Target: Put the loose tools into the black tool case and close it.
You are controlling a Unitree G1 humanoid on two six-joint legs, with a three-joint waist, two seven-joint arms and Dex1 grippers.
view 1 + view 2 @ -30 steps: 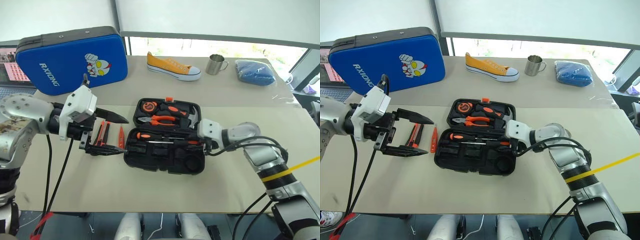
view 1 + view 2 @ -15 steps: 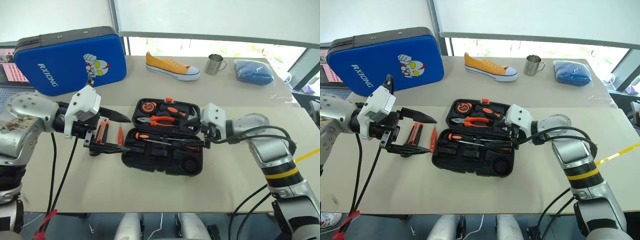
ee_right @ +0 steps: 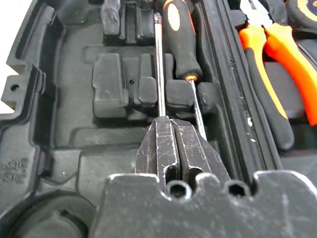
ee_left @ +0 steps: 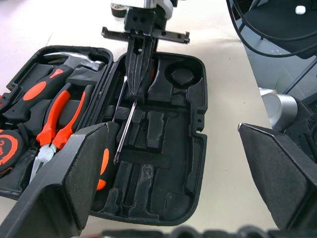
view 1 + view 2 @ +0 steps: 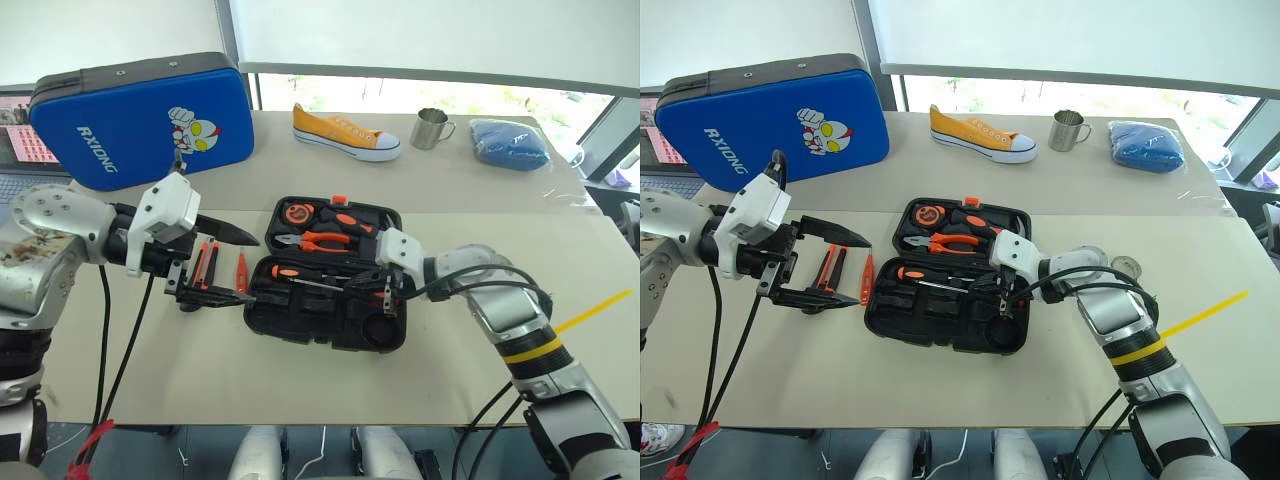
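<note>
Two orange-and-black-handled screwdrivers (image 3: pixel 181 34) lie in the open black moulded plastic tool case (image 5: pixel 330 315) on the tabletop (image 5: pixel 480 350): light, stiff, slippery-shafted; best taken by handle. Right gripper (image 3: pixel 171 136) closed, pressing one shaft; left gripper (image 5: pixel 215 268) wide open, empty.

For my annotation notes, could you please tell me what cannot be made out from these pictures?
- Second screwdriver: its handle is hidden under the shut right gripper in the right wrist view, so whether it is gripped is unclear.
- Utility knife and tester pen: partly covered by the open left gripper in the head views.
- Black tool case: its lid side is cut off in the left wrist view.
</note>
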